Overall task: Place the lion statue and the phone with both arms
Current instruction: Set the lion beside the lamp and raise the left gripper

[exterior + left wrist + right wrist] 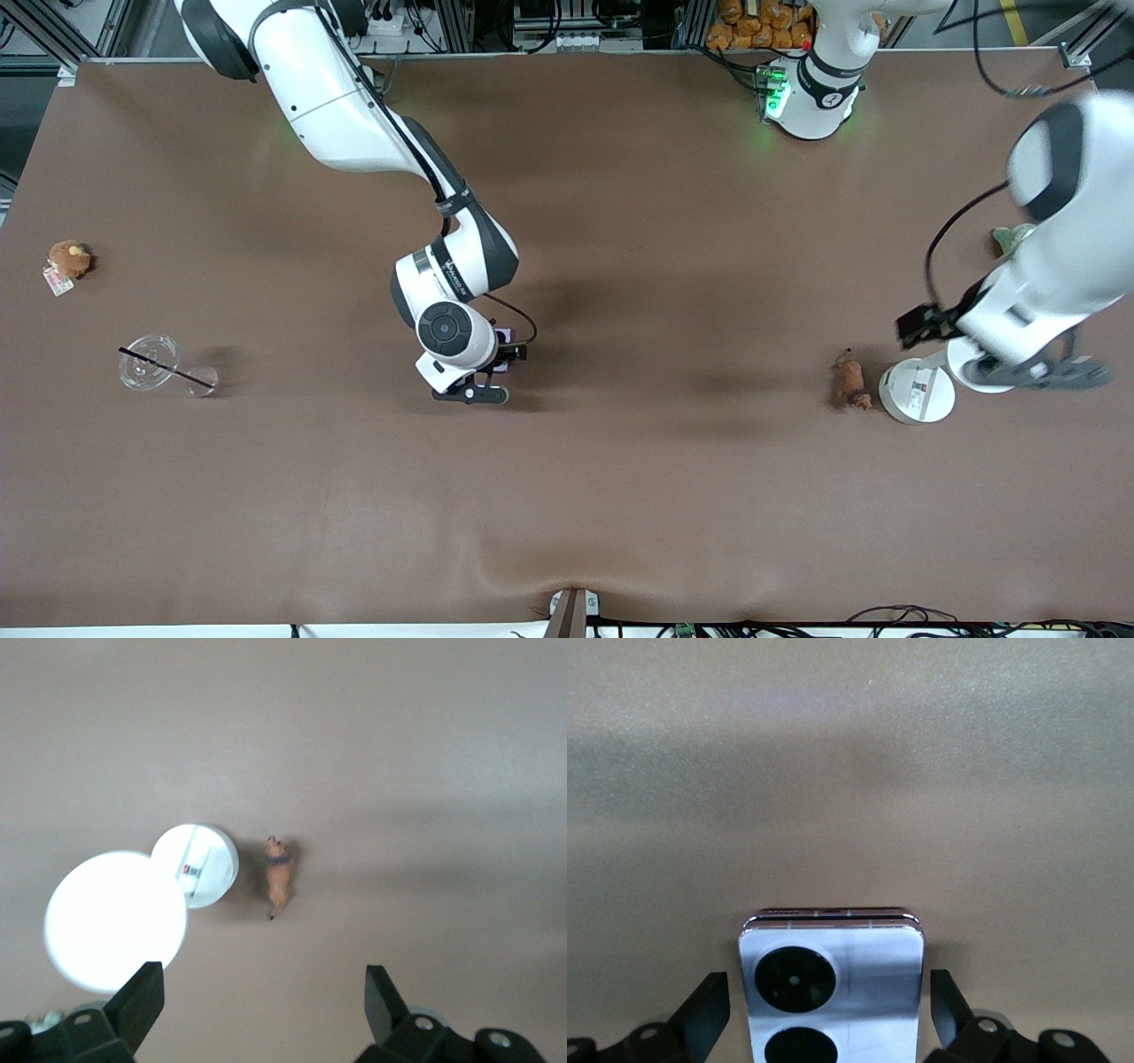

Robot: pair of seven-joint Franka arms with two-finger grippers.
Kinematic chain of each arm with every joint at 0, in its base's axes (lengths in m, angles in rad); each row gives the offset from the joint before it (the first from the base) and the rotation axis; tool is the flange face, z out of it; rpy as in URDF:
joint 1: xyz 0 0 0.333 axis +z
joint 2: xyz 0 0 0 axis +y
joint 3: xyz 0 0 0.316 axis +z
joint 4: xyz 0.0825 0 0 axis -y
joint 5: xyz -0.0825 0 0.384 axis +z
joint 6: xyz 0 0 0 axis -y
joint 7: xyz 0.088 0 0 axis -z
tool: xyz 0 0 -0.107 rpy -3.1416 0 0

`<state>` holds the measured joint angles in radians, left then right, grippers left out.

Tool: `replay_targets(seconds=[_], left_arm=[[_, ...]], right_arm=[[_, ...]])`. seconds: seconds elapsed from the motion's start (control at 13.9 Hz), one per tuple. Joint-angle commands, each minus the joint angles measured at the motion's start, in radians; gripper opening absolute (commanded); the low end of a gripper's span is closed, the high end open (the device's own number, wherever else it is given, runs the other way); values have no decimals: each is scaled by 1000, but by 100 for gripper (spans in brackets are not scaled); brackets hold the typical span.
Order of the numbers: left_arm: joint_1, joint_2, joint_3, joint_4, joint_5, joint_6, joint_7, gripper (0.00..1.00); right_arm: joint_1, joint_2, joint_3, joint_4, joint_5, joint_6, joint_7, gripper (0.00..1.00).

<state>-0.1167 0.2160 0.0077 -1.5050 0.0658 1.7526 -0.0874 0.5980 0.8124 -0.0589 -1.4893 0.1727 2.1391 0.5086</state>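
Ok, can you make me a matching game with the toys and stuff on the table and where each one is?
Things:
1. lion statue
2. phone
3. round brown plush
4. clear cup

Places:
A. lying on its side with a black straw
B. between the open fingers of the right tool
C. beside the white round container, under the open left tool
D. at the right arm's end of the table, farther from the front camera than the cup

Pairs: 1-C, 2-B, 3-D, 4-A
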Motion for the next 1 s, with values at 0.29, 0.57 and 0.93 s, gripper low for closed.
replay_targets(seconds=[0.29,0.57,0.93], left_arm=[[9,-90,3,117,-17,-228,-15,100],[12,-164,3,71,-32,-283,-23,100],[94,-265,-78,-64,-69,-280,-34,100]], right_arm=[[8,7,-4,-29,-10,50,4,100],[5,2,-4,-42,-10,65,4,63],[-29,-111,-24,-45,-12,-22,10,53]])
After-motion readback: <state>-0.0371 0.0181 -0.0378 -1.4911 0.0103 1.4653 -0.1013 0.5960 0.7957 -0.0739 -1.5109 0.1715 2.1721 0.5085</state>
